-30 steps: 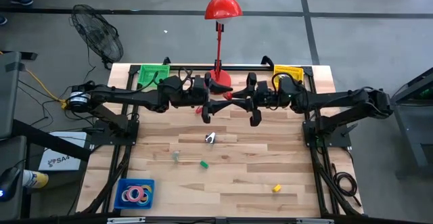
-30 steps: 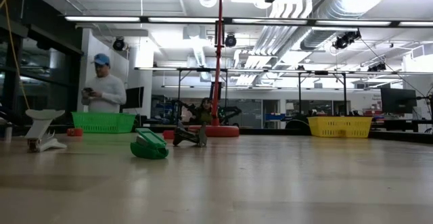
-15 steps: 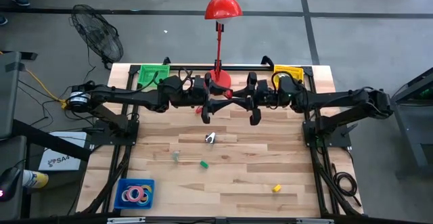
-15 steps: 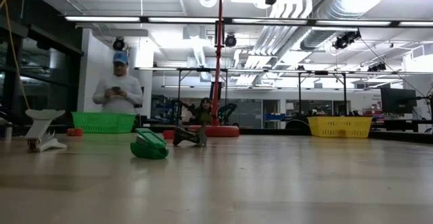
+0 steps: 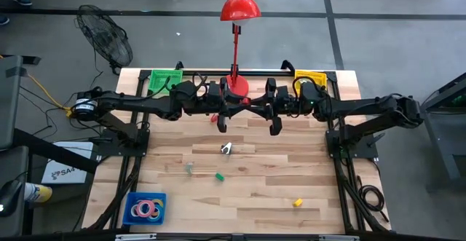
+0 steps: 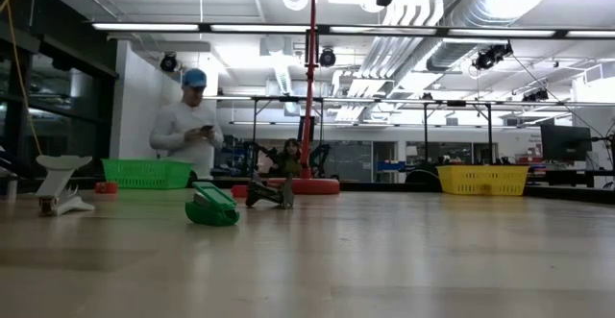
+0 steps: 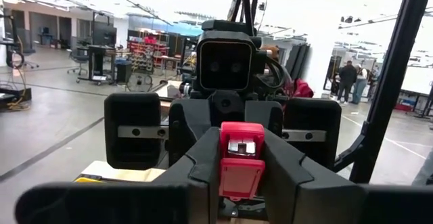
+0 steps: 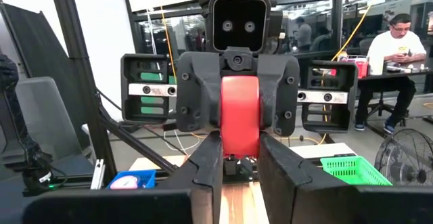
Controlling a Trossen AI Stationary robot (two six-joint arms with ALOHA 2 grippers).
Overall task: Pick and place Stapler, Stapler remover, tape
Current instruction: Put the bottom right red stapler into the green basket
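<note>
- Red stapler (image 5: 234, 107) held above the table (image 5: 291, 168), long axis running up and down.
- Left gripper (image 5: 230, 108) jaws clenched on one end.
- Right gripper (image 5: 251, 108) jaws clenched on the other end.

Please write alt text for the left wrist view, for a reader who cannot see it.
A red stapler sits between the left gripper fingers and those of the right gripper facing it. Behind is a bright workshop with people standing far off.
</note>
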